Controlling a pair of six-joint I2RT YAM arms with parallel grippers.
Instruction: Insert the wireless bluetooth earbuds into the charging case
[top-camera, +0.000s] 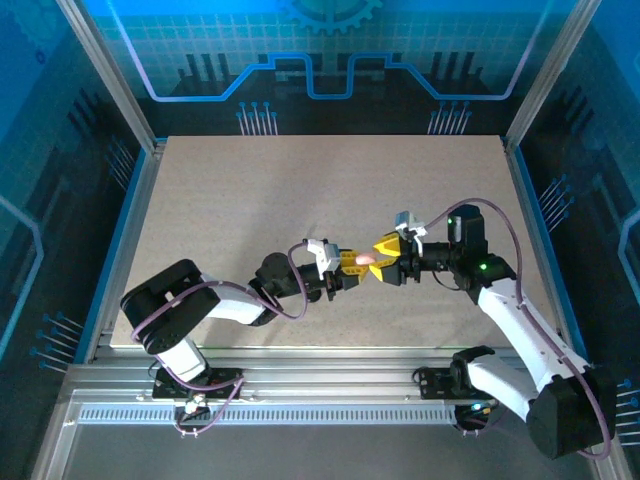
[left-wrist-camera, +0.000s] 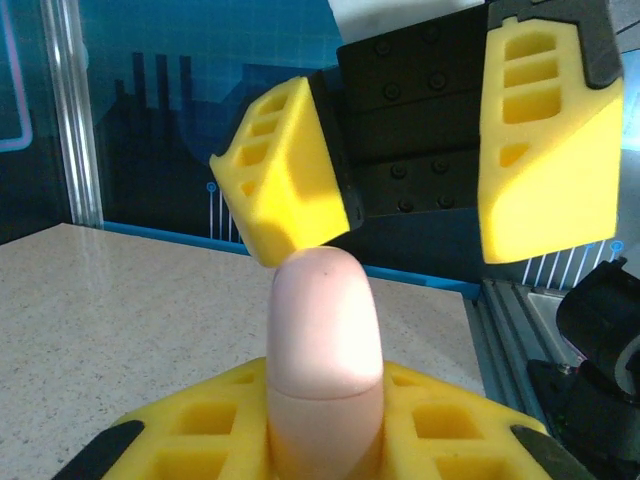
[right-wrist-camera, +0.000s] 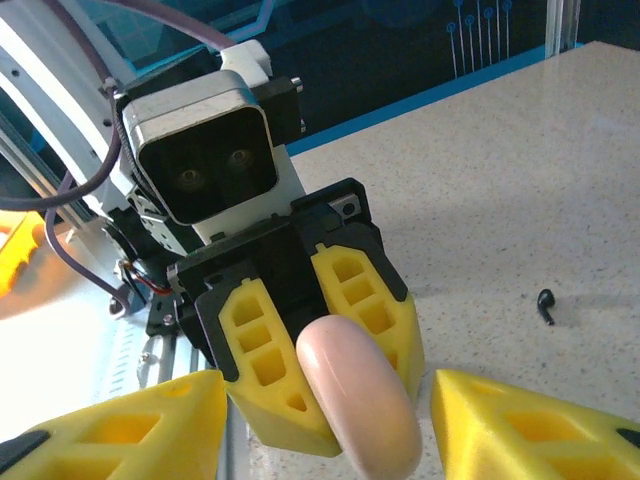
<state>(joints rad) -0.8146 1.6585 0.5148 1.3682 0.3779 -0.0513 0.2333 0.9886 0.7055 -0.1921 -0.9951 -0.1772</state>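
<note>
**Materials.** The desk (top-camera: 250, 200) is a flat, beige, speckled slab edged with aluminium rails. The charging case (left-wrist-camera: 325, 340) is a smooth, glossy, pale pink capsule with a rounded end and a fine seam across it. All jaws carry yellow foam wedges with rectangular cut-outs on black backing.

**Position.** The left gripper (top-camera: 345, 272) has its jaws pinching the case, which is held above the middle of the desk. The right gripper (top-camera: 386, 262) faces it with jaws spread. One wedge tip touches the rounded end of the case and the other stands apart.

**Clearance.** Open desk surrounds the meeting point on all sides.

**Count.** One case. One black stemmed earbud (right-wrist-camera: 545, 305) lies alone on the desk, well apart from the jaws.
</note>
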